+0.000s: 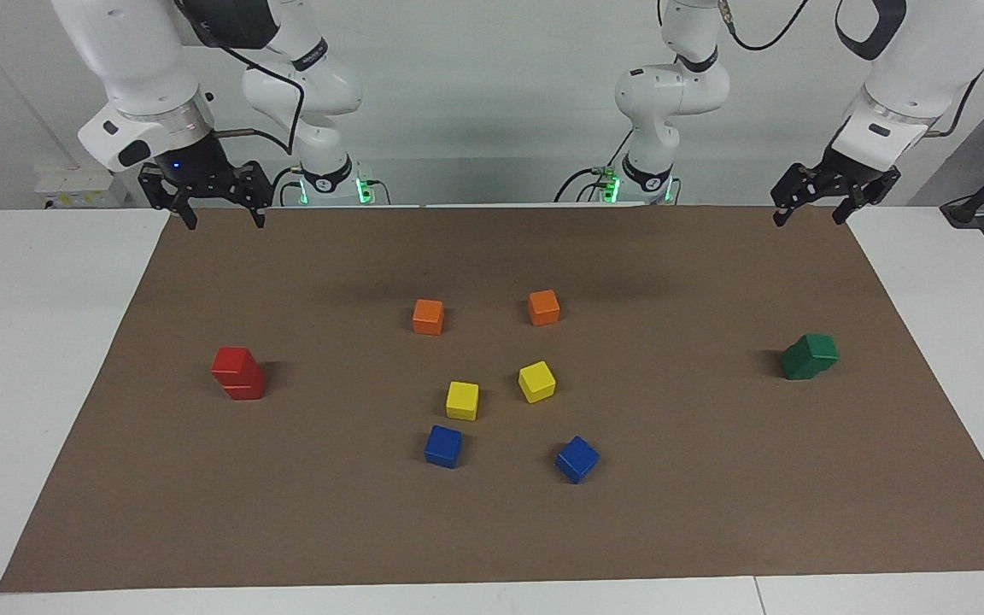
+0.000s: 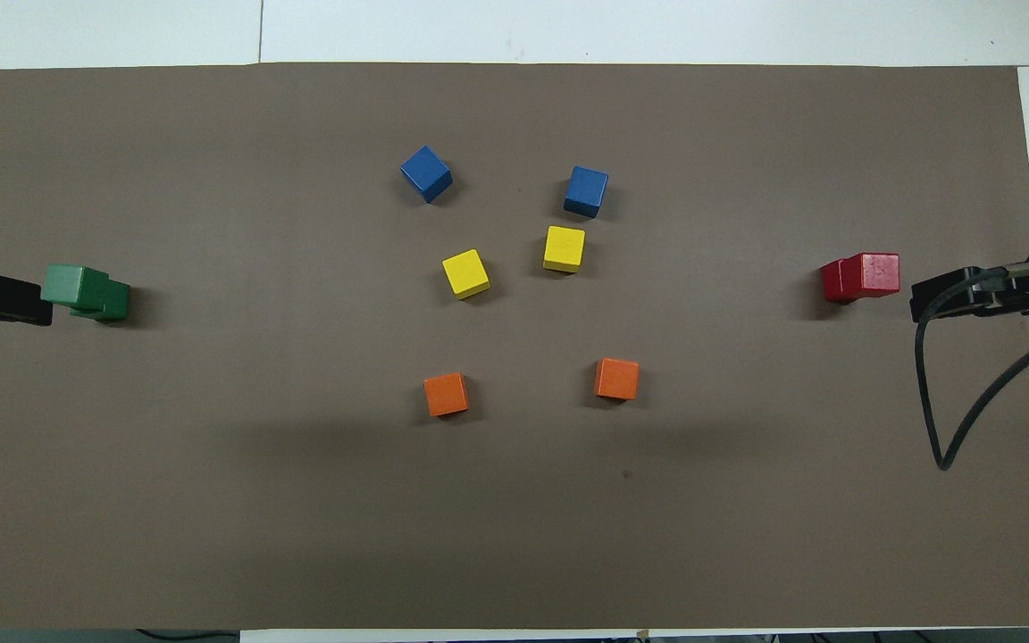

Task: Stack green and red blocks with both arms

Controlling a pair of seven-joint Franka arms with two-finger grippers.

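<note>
Two red blocks (image 1: 237, 373) stand stacked, one on the other, toward the right arm's end of the brown mat; the stack shows in the overhead view (image 2: 863, 276) too. Two green blocks (image 1: 810, 356) stand stacked toward the left arm's end (image 2: 86, 291), the upper one slightly offset. My right gripper (image 1: 219, 220) is open and empty, raised over the mat at its own end. My left gripper (image 1: 808, 215) is open and empty, raised over the mat at its own end. Neither gripper touches a block.
In the middle of the mat (image 1: 714, 478) lie two orange cubes (image 1: 428, 316) (image 1: 543, 307), two yellow cubes (image 1: 462, 400) (image 1: 536, 381) and two blue cubes (image 1: 443, 446) (image 1: 576, 459). White table surrounds the mat.
</note>
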